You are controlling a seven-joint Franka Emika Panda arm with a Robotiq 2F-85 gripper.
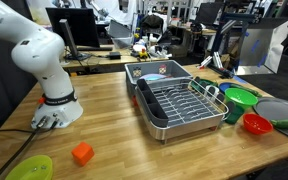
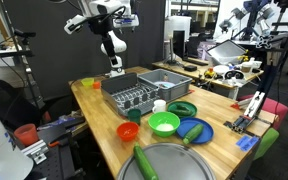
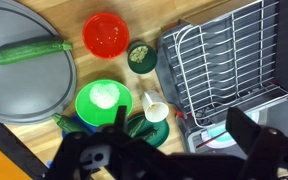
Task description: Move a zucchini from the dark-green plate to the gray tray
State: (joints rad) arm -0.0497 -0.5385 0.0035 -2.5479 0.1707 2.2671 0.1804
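A dark-green zucchini (image 3: 29,50) lies on the round gray tray (image 3: 24,90), and shows in both exterior views (image 1: 287,123) (image 2: 146,162). The gray tray (image 1: 279,108) (image 2: 179,168) sits at the table's end. The dark-green plate (image 3: 144,128) (image 2: 181,108) lies beside the metal basin. Its visible part shows a zucchini, and my gripper's body hides some of it. My gripper (image 3: 181,118) is open and empty. It hangs high above the dark-green plate and the basin's corner.
Around the plate are a red bowl (image 3: 106,35) (image 2: 128,130), a light-green dish (image 3: 104,100) (image 2: 164,122), a white cup (image 3: 156,108), a small dark cup (image 3: 140,55), and a blue plate (image 2: 194,130) holding another zucchini. The metal basin with its wire rack (image 3: 229,55) (image 1: 179,105) is alongside.
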